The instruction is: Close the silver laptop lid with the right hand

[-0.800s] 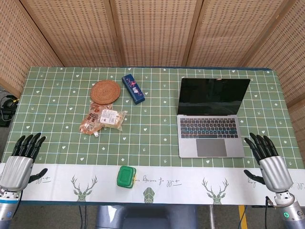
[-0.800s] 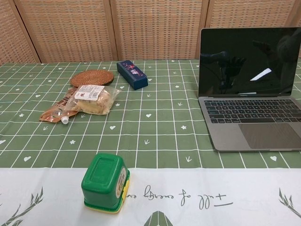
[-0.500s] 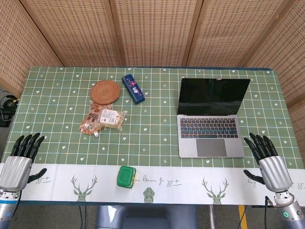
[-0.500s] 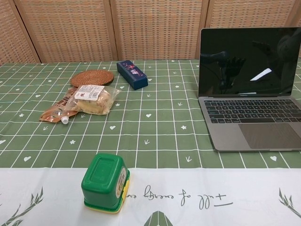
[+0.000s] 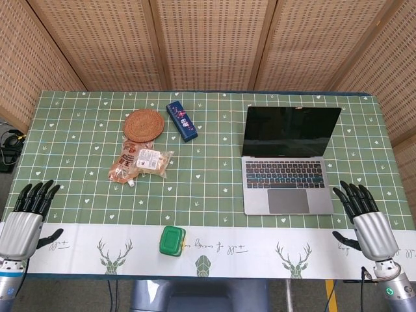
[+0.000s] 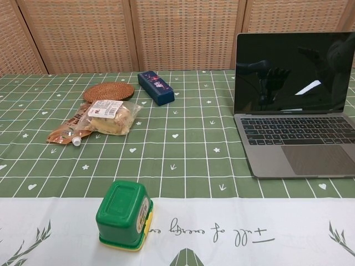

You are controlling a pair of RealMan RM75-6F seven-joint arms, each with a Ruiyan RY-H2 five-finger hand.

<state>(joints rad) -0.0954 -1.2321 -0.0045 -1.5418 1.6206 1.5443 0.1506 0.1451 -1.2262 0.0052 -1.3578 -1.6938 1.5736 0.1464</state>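
Silver laptop (image 5: 286,168), matte metal body, sits right of centre in the head view, lid upright and open, glossy black screen, dark keyboard, smooth trackpad; chest view shows it at the right edge (image 6: 297,105). Right hand (image 5: 364,218), lower right of the head view, black fingers spread and straight above a silver metallic back, holds nothing, just beside the laptop's lower right corner, not touching it. Left hand (image 5: 27,218), lower left, same build, fingers apart, empty, well apart from everything. Neither hand shows in the chest view.

Surface (image 5: 214,188) has a green cloth with a white grid and small hearts; a white band with deer prints runs along the bottom edge. Round woven rattan coaster (image 5: 144,124), upper left of centre. Dark blue rectangular box (image 5: 181,121) just beside it to the right, angled. Crinkly clear plastic snack packet (image 5: 142,162) lies below the coaster, near it. Green plastic container (image 5: 172,240), rounded-rectangle lid, stands on the white band at bottom centre; chest view shows a yellow rim at its base (image 6: 123,215).
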